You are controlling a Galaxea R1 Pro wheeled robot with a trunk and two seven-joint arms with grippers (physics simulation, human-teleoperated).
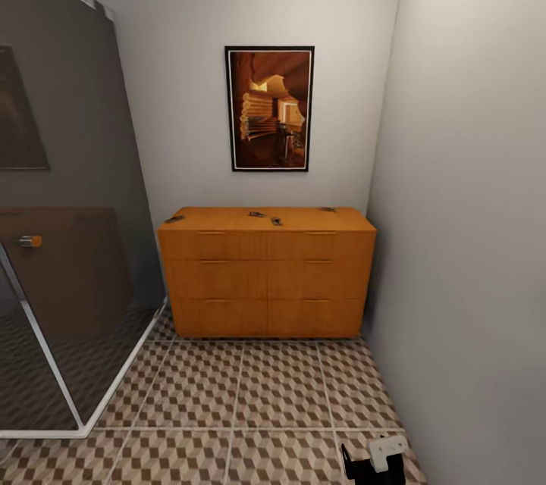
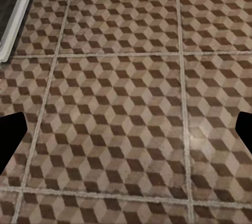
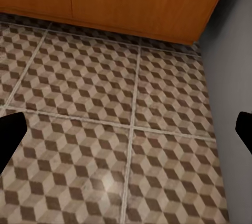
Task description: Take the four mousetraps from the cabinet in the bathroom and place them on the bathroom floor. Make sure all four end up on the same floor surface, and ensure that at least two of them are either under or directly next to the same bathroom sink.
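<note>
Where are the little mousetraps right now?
In the head view, four mousetraps lie spread along the top of the orange cabinet, against the back wall under the framed picture.

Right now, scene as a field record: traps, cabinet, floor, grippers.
mousetraps: four small dark items on the cabinet top
cabinet: against the back wall, drawers shut
floor: cube-pattern tiles, no traps on it
shower: glass enclosure at left
picture: on the wall above the cabinet
left gripper: open, over floor
right gripper: open, over floor near the cabinet
</note>
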